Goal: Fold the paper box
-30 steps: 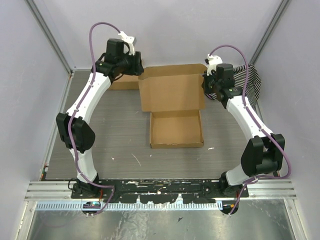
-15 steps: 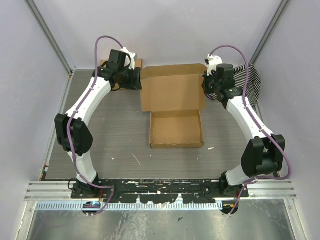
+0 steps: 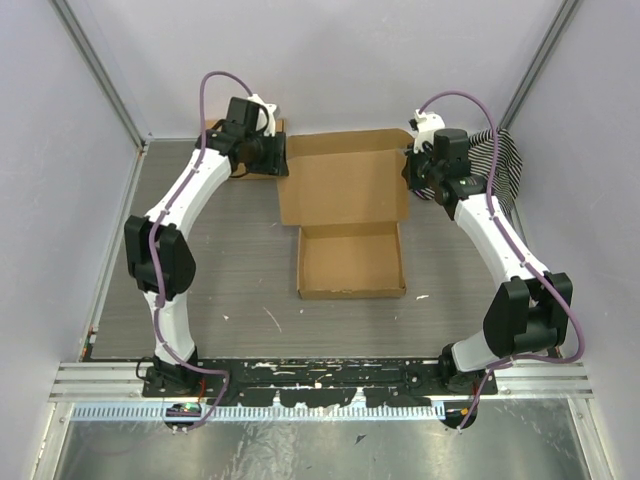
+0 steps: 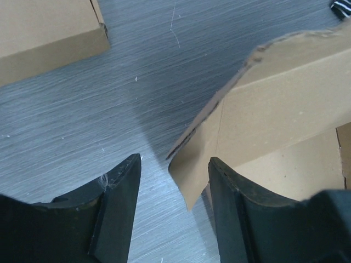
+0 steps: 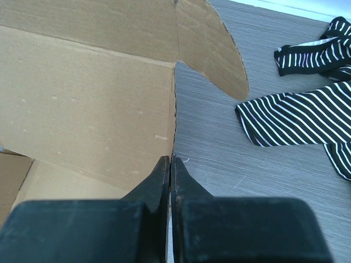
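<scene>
Plain brown corrugated-cardboard mailer box (image 3: 352,262) at middle of bench (image 3: 230,270), tray formed, lid raised at far side. Right pincer (image 5: 170,160) clenched on lid's right edge. Left pincer (image 4: 173,164) released, fingers straddling lid's left corner flap. Black-and-white striped cloth (image 5: 307,115) near right pincer.

Bare surface (image 3: 225,265) lies open at left and lower frame. The paper box (image 3: 345,190) fills the centre; compact box (image 4: 44,27) and striped cloth (image 3: 508,160) flank its top.

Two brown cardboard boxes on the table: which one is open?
The paper box in the centre: its tray is open and its lid is raised, with loose flaps. The compact box at the back left is closed, with no loose flaps.
</scene>
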Controlling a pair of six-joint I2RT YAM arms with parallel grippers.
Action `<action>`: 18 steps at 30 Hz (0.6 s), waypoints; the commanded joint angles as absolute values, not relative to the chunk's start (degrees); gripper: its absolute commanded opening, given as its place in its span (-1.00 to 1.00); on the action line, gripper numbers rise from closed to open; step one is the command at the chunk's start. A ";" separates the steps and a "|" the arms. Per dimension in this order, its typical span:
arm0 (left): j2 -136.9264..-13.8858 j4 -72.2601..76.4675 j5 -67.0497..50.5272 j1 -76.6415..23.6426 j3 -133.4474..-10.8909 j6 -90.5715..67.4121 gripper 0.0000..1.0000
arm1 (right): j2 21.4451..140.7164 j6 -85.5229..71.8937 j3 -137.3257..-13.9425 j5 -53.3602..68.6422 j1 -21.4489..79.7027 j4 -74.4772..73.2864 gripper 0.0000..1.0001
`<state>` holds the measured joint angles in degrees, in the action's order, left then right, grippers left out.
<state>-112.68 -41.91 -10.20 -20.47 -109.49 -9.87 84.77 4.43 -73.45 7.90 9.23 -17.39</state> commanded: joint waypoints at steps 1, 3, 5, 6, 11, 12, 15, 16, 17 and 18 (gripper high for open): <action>-115.06 -41.39 -12.63 -20.59 -112.93 -11.12 0.04 | 81.79 4.58 -74.28 9.76 9.67 -15.94 -0.98; -115.07 -41.40 -13.79 -20.57 -113.42 -11.62 -0.17 | 82.19 4.53 -74.76 9.71 9.66 -16.67 -0.98; -114.48 -41.04 -14.18 -20.67 -113.41 -12.13 -0.42 | 82.73 4.42 -75.53 9.67 9.71 -17.59 -0.98; -114.03 -40.97 -14.23 -20.70 -113.46 -12.23 -0.52 | 83.02 4.33 -75.98 9.67 9.75 -18.10 -0.98; -112.55 -41.37 -15.31 -20.91 -113.64 -11.89 -1.00 | 85.07 3.37 -79.58 9.65 9.74 -22.44 -0.94; -112.20 -41.48 -15.55 -21.10 -113.59 -11.60 -1.00 | 85.60 2.96 -80.73 9.59 9.73 -23.77 -0.89; -110.42 -40.57 -15.91 -21.67 -112.08 -10.00 -1.00 | 87.17 2.31 -83.58 9.30 9.72 -27.33 -0.72; -109.59 -39.72 -15.92 -21.82 -111.21 -9.52 -1.00 | 87.59 2.29 -84.29 9.39 9.71 -28.07 -0.68; -108.73 -38.64 -16.06 -22.00 -109.69 -9.09 -1.00 | 87.95 2.33 -84.81 9.40 9.75 -28.57 -0.64; -107.81 -37.37 -16.06 -22.07 -108.44 -8.66 -1.00 | 88.32 2.31 -85.28 9.25 9.71 -29.02 -0.61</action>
